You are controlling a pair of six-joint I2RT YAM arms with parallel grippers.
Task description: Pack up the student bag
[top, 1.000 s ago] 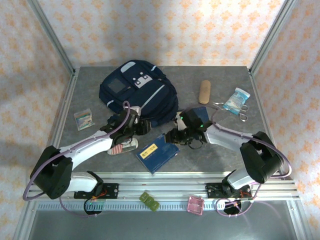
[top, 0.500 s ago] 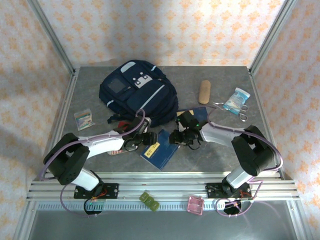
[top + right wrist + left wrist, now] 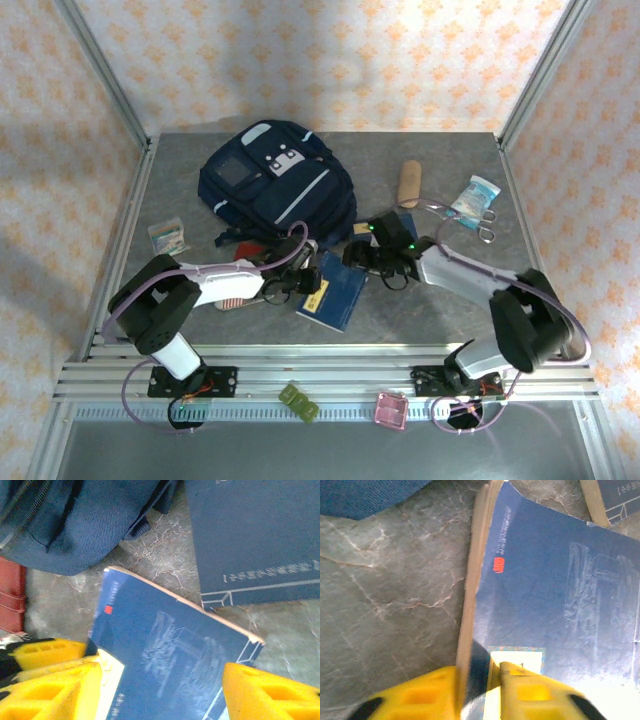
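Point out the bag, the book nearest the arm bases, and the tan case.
bag (image 3: 275,190), top view, middle of its front.
book (image 3: 338,290), top view, middle of its cover.
tan case (image 3: 409,182), top view, its middle.

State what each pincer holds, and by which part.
The left pincer grips the blue book by its edge, beside the yellow label; the right pincer holds nothing.
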